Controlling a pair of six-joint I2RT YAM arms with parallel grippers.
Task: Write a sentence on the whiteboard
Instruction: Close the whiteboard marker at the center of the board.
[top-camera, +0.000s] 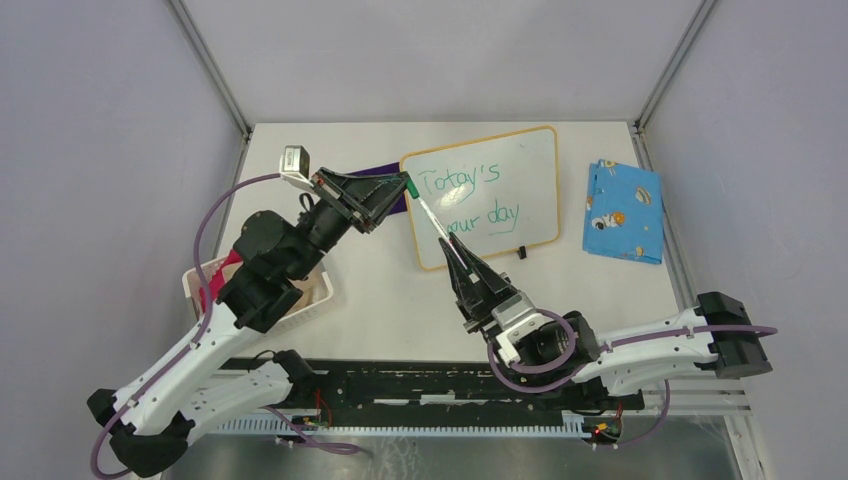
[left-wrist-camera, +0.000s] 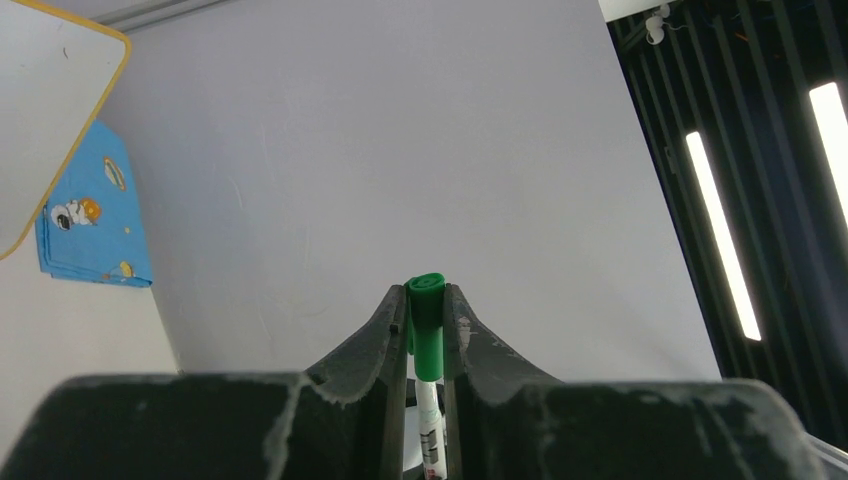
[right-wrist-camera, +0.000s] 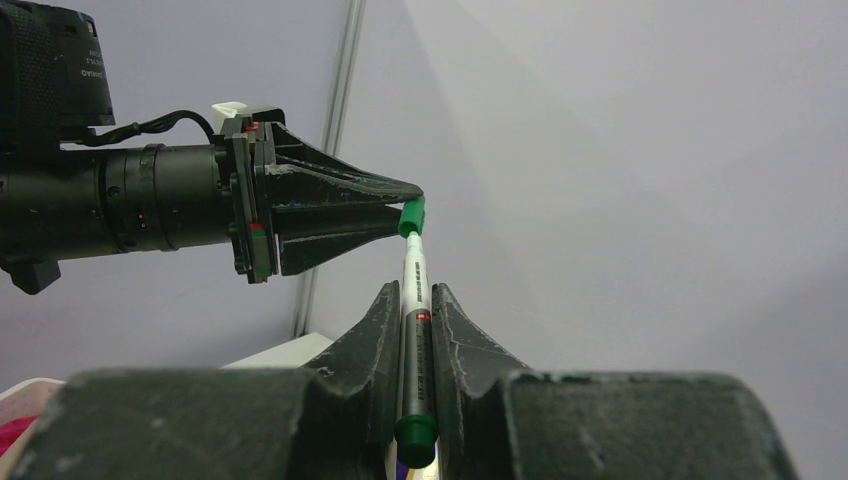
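Observation:
The whiteboard (top-camera: 530, 190) lies at the back of the table, its corner also visible in the left wrist view (left-wrist-camera: 40, 120). The sentence (top-camera: 470, 195), in green, shows "Totay's" and "our day" in two slanted lines. A white marker (top-camera: 432, 220) hangs above the board's left part. My right gripper (right-wrist-camera: 412, 295) is shut on its barrel (right-wrist-camera: 414, 330). My left gripper (left-wrist-camera: 427, 300) is shut on the green cap (left-wrist-camera: 428, 330), which sits on the marker's far end (right-wrist-camera: 411, 217). The two grippers hold the marker roughly at right angles to each other.
A blue patterned cloth (top-camera: 623, 212) lies right of the board. A white basket (top-camera: 300, 295) with pink contents sits under my left arm. A purple cloth (top-camera: 385, 172) shows behind the left gripper. A small black foot (top-camera: 521, 252) sticks out at the board's near edge.

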